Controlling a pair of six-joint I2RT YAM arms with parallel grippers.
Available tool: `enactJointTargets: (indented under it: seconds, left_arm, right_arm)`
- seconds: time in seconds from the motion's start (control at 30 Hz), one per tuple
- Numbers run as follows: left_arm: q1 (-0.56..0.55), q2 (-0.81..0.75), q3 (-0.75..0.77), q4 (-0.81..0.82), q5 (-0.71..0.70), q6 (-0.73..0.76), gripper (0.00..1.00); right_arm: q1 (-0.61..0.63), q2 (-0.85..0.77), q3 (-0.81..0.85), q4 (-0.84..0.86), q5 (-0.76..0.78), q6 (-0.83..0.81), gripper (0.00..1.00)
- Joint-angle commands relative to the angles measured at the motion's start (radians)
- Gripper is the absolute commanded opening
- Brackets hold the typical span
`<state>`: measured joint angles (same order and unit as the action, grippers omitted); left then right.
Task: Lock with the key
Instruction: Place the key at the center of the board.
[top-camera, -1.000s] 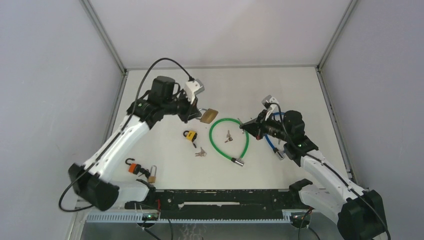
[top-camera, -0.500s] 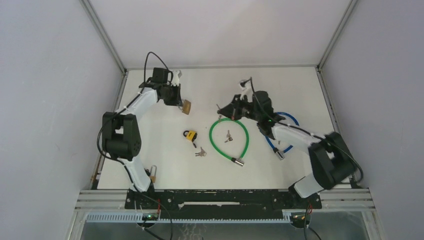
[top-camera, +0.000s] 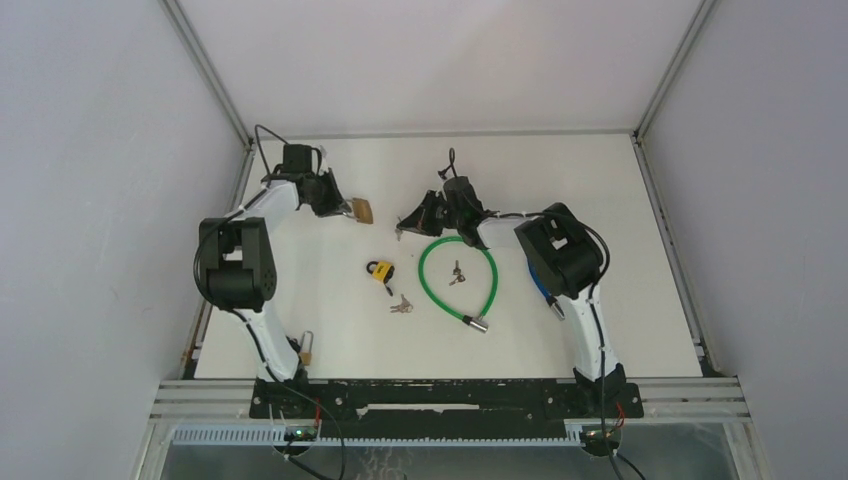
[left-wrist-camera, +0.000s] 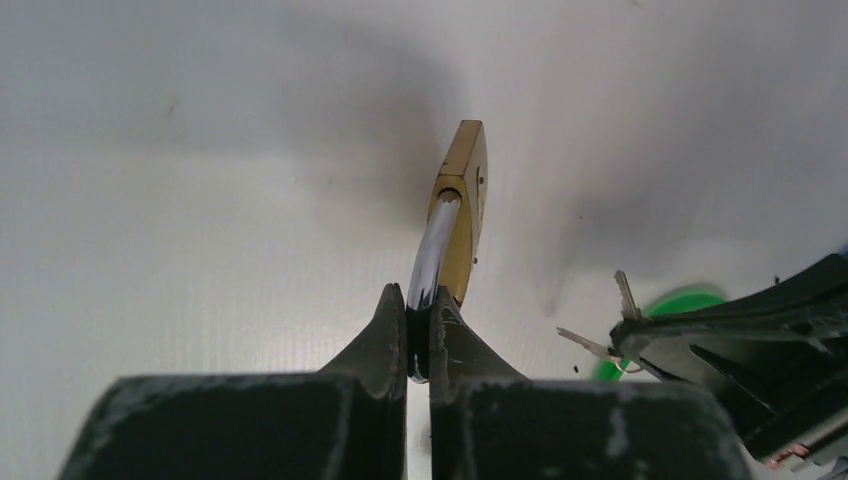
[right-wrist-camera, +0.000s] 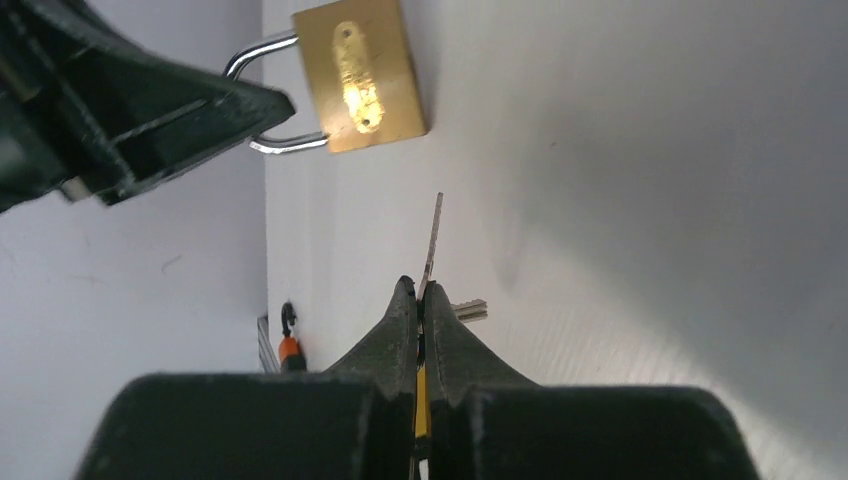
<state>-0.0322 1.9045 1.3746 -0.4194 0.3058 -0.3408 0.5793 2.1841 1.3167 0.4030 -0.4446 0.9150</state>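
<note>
Brass padlock (top-camera: 362, 210) hangs clear of the white table (top-camera: 560, 180) toward its far left part, with the left gripper (left-wrist-camera: 418, 310) pressed together on the steel shackle (left-wrist-camera: 432, 250) so that the body juts out past the fingertips. It looks solid and rigid, heavy for its size. The polished shackle is probably slippery, so a pinch there may let the body swivel once something pushes on it (a hold across the flat brass faces would likely resist twisting better). Just beside it, the right gripper (right-wrist-camera: 420, 300) is clamped on the head of a key (right-wrist-camera: 435, 240), whose thin blade points toward the lock but stands apart from it. A second key (right-wrist-camera: 470, 310) sticks out from the same bunch. The keyhole itself cannot be seen in any view. Nearer the arms lie a green cable lock (top-camera: 458, 275), a small yellow padlock (top-camera: 379, 271) and some loose keys (top-camera: 401, 305).
</note>
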Motion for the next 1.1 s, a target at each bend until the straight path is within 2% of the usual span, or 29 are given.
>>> enactJointTargets:
  seconds: [0.0,0.23,0.3,0.37,0.53,0.63,0.7,0.77,0.83,0.93,1.03,1.07]
  left_arm:
    - [0.003,0.004,-0.048,-0.04,-0.072,-0.079,0.02]
    - [0.003,-0.021,-0.111,-0.099,-0.144,-0.105,0.08]
    - [0.002,-0.023,-0.119,-0.117,-0.164,-0.104,0.13]
    - [0.002,-0.024,-0.119,-0.134,-0.176,-0.115,0.24]
    - [0.002,-0.026,-0.109,-0.186,-0.199,-0.125,0.58]
    - [0.002,-0.051,-0.102,-0.224,-0.205,-0.134,0.71]
    - [0.0,-0.106,-0.104,-0.229,-0.203,-0.136,0.81]
    - [-0.005,-0.176,-0.104,-0.226,-0.222,-0.11,0.86]
    - [-0.005,-0.246,-0.105,-0.217,-0.221,-0.066,0.99]
    - [-0.006,-0.328,-0.087,-0.239,-0.175,0.1,1.0]
    - [-0.005,-0.391,-0.062,-0.356,-0.121,0.388,1.0]
    - [-0.006,-0.414,-0.058,-0.409,-0.124,0.49,1.0]
  right_arm:
    - [0.004,0.053,0.116,-0.041,0.029,0.094,0.0]
    - [0.003,0.082,0.141,-0.117,0.063,0.084,0.03]
    - [0.001,0.076,0.14,-0.136,0.077,0.079,0.1]
    - [-0.003,0.071,0.142,-0.162,0.092,0.074,0.2]
    - [-0.013,0.032,0.145,-0.228,0.13,0.025,0.4]
    - [-0.012,-0.007,0.154,-0.275,0.152,-0.03,0.48]
    - [-0.007,-0.046,0.172,-0.318,0.174,-0.09,0.51]
    - [0.002,-0.089,0.192,-0.345,0.175,-0.16,0.58]
    - [0.015,-0.143,0.21,-0.382,0.19,-0.237,0.69]
    - [0.047,-0.242,0.213,-0.47,0.257,-0.367,0.84]
    - [0.078,-0.342,0.183,-0.535,0.302,-0.485,0.98]
    - [0.089,-0.375,0.164,-0.553,0.314,-0.51,0.99]
